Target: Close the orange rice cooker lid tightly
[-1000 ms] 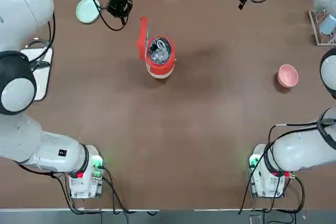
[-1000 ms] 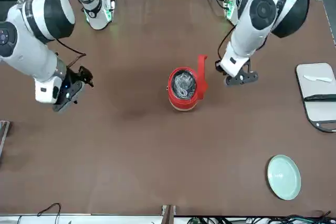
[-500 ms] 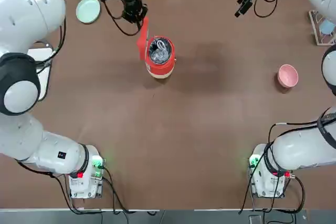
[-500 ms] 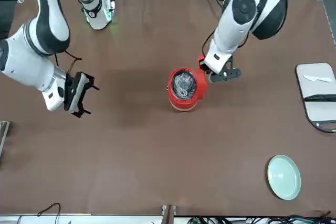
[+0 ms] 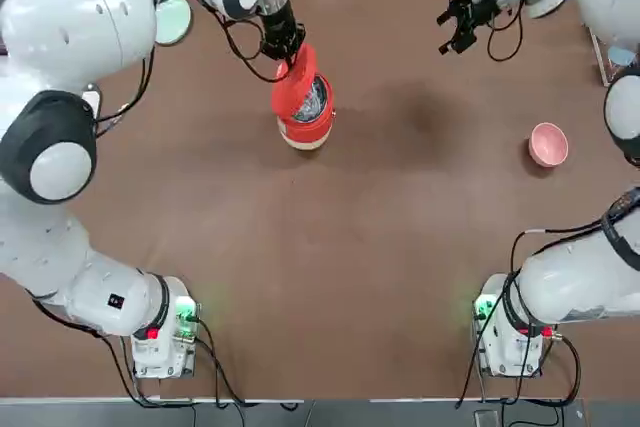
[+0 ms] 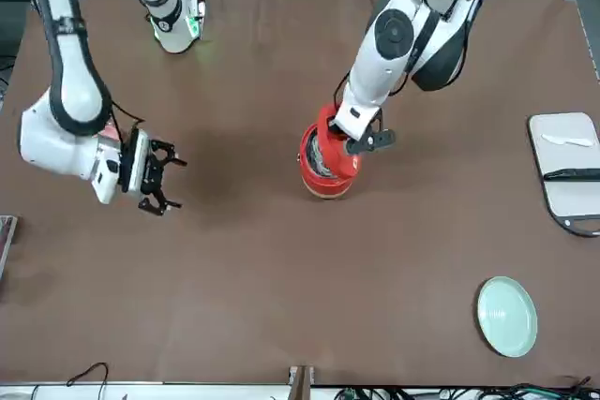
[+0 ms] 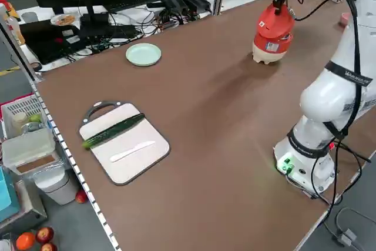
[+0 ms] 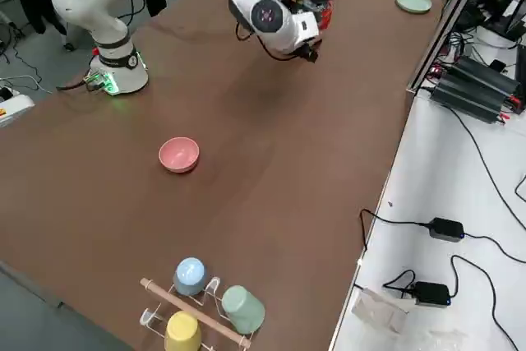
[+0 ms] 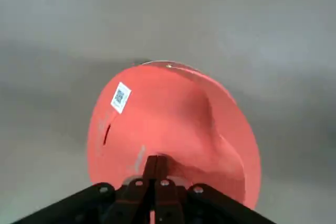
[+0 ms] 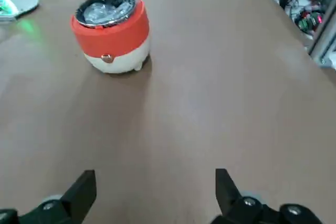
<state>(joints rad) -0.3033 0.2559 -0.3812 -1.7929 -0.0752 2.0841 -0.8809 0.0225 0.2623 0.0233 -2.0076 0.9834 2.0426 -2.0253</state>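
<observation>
And here is the small orange-red cylindrical rice cooker with its cream base (image 5: 308,134), upright on the brown table, far and left of centre. Its round, slightly domed orange-red plastic lid (image 5: 293,87) stands at a slant, part-way over the shiny metal inner pot (image 5: 316,104), which shows through the gap: not closed! The left gripper (image 9: 156,158) is right there on the action, black fingers pressed together with nothing between them, tips against the lid's outer face, off to one side of the small white square sticker (image 9: 121,97).

Over to the far right, the right gripper (image 10: 156,177) hangs above the table, fingers spread wide, holding nothing, well apart from the cooker. Nearer than that gripper, on the right, sits a small round pink bowl (image 5: 548,145).

On the far left, a pale green round plate (image 7: 143,54) lies flat; nearer along the left side comes a white rectangular cutting board with a dark edge (image 7: 144,163), carrying a long dark-green cucumber (image 7: 114,131) and a slim white utensil (image 7: 132,151). And at the far right, a white wire rack with a wooden bar (image 8: 196,314) holds blue, green and yellow cups.
</observation>
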